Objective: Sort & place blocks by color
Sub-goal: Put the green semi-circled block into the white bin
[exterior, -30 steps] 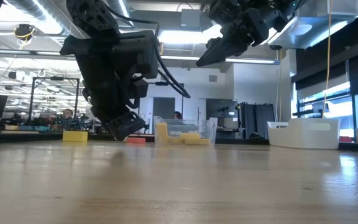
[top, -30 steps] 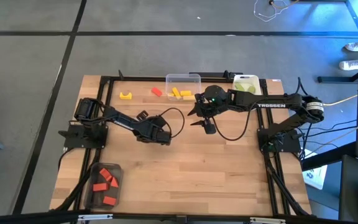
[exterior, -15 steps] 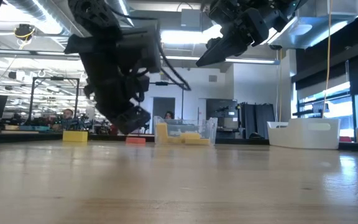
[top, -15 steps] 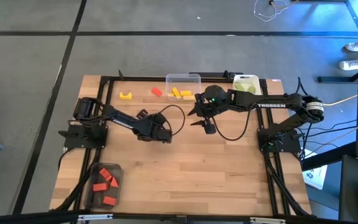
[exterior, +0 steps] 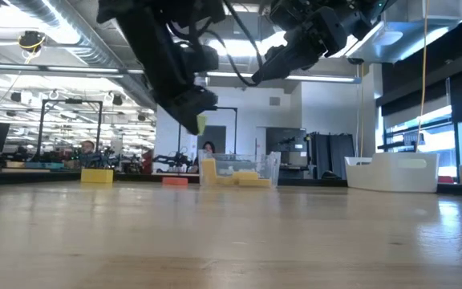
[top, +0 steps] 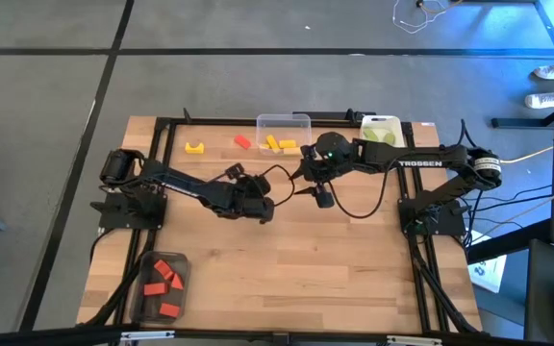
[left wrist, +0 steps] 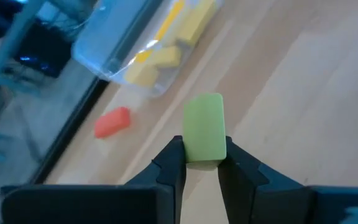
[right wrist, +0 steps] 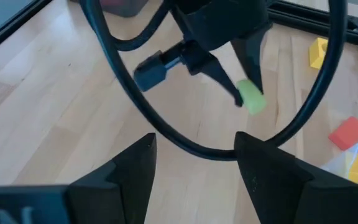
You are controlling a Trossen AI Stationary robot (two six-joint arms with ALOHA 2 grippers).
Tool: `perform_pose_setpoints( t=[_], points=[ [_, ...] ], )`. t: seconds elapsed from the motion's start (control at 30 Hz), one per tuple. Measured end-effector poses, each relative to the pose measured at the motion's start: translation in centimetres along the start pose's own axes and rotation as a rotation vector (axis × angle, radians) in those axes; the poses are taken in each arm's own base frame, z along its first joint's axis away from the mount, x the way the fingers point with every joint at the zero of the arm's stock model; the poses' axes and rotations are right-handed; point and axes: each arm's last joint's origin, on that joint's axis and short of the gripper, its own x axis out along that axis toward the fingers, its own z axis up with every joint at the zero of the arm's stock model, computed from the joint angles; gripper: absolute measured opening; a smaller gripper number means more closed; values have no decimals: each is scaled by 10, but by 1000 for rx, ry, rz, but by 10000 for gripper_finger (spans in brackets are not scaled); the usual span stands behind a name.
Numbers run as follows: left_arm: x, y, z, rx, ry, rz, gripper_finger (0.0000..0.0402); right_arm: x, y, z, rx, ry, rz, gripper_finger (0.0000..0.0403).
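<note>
My left gripper [top: 261, 206] hangs over the middle of the table, shut on a light green block [left wrist: 204, 132] that is up off the wood; the low view shows the block [exterior: 201, 122] at the fingertips. My right gripper [top: 321, 197] hovers open just to its right, higher up, with nothing between its fingers [right wrist: 194, 155]; it looks down on the green block [right wrist: 250, 98]. A red block [top: 243, 142] and a yellow arch block [top: 194, 148] lie flat on the table near the far edge. My left gripper pinches the green block between its two fingertips [left wrist: 176, 163], on the two opposite sides of the block's near end [left wrist: 202, 157]. Most of the block sticks out past the fingertips. The fingers slant down from the table's left. The block hangs clear of the table.
A clear container [top: 284, 128] with yellow blocks stands at the far edge, a container [top: 381, 129] with green blocks to its right, and a container [top: 164, 282] with red blocks at the near left. Black cables loop between the two grippers. Bare wood lies in the middle and near right.
My left gripper has risen from just above the table top and gone a little toward the table's right, rolling somewhat about its own line. It has stayed shut, and the green block has come up with it, clear of the wood.
</note>
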Motion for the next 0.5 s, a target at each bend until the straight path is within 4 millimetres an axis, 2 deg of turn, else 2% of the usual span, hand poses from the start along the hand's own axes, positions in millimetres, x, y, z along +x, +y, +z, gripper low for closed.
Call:
perform_pose_setpoints(
  t=[0.2,0.37,0.5],
  points=[
    [-7,-2,1,-11,-6,-49,67,-2,-1,0,-1,7,-12,223],
    [-23,-5,1,-4,-41,-83,67,-17,-9,-8,37,97,-121,223],
    [-35,-7,0,11,-62,-99,67,-33,-12,-5,64,92,-196,223]
  ],
)
